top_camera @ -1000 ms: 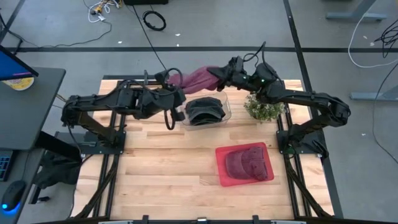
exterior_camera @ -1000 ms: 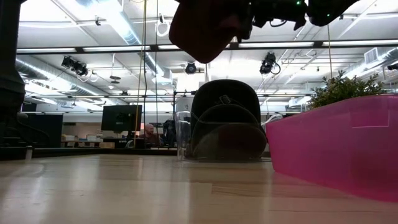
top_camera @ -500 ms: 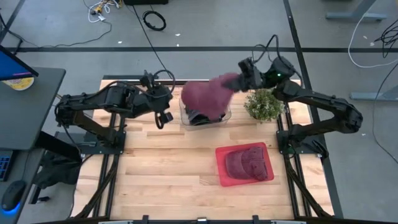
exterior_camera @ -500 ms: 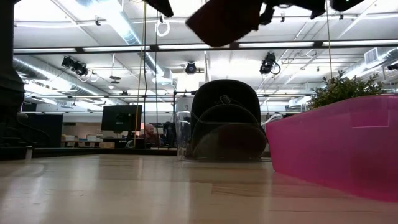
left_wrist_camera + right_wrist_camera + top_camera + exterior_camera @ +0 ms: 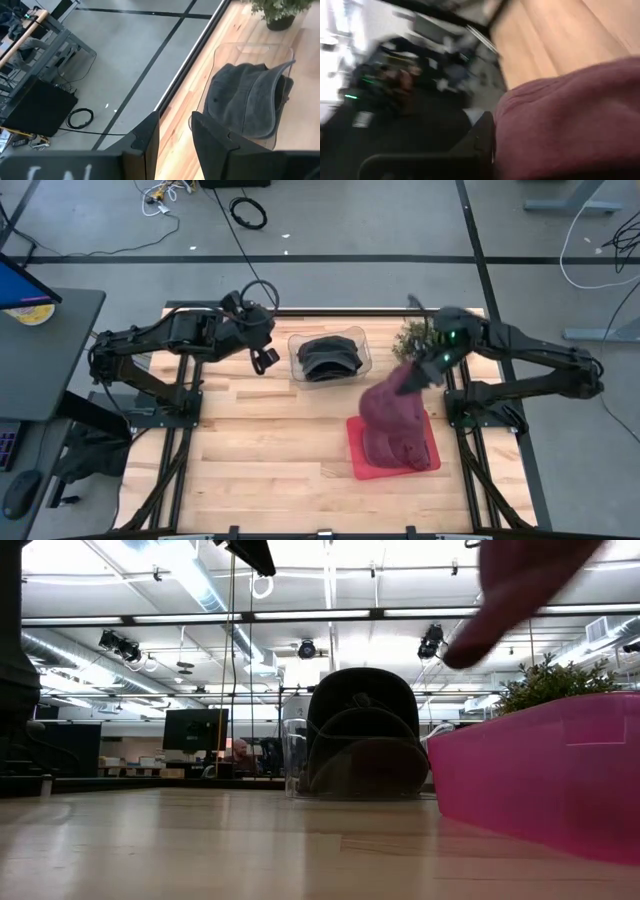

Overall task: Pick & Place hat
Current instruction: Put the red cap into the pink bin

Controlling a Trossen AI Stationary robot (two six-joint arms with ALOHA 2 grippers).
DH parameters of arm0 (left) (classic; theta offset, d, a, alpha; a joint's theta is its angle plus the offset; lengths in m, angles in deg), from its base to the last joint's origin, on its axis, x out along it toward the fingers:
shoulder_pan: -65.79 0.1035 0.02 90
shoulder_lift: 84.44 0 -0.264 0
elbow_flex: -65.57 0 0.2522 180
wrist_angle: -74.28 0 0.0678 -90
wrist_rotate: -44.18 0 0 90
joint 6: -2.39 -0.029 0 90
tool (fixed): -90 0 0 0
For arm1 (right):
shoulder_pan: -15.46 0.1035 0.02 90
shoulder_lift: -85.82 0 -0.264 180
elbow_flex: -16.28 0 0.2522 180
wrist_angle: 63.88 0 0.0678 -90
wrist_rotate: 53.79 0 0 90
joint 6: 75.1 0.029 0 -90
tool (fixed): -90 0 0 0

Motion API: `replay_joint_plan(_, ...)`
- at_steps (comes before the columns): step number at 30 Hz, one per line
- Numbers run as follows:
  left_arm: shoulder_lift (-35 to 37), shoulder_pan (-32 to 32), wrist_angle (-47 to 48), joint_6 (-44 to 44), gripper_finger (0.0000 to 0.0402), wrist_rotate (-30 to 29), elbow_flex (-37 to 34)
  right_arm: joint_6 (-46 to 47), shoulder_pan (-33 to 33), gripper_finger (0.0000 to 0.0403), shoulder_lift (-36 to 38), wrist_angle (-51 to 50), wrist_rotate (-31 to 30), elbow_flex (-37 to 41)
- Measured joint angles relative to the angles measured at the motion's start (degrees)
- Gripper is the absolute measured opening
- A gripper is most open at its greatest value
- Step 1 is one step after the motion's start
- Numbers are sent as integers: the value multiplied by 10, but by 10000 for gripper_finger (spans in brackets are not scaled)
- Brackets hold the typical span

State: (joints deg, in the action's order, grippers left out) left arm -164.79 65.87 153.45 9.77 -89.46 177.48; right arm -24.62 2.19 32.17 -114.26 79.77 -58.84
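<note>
Overhead cam looks straight down on the whole table (image 5: pixel 270 450). Low cam sits at tabletop height facing the room. Both catch the clear bin (image 5: pixel 330 357) just beside the left claw (image 5: pixel 264 360), wrist cams up close.

Even overhead light falls on the table (image 5: pixel 270 450), shadows soft and short. From table height, ceiling strip lights (image 5: pixel 180 570) glare white. The maroon hat (image 5: pixel 520 585) beside the right gripper (image 5: pixel 418 373) smears with motion blur; the right wrist view is blurred mainly in its background.
</note>
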Motion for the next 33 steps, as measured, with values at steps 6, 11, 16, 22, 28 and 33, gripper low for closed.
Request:
replay_joint_plan(6,0,1,-37,6,117,0,0,-11,92,13,0,-90,-81,0)
replay_joint_plan(11,0,1,-50,10,117,0,0,-9,144,13,-29,-91,-120,0)
replay_joint_plan(16,0,1,-50,11,117,0,0,2,194,13,-69,-81,-135,0)
replay_joint_plan(22,0,1,-51,18,117,0,0,27,236,13,-111,-58,-147,0)
replay_joint_plan(28,0,1,-52,22,117,0,0,57,251,13,-140,-55,-169,7)
replay_joint_plan(33,0,1,-51,20,117,0,0,95,252,13,-146,-11,-172,36)
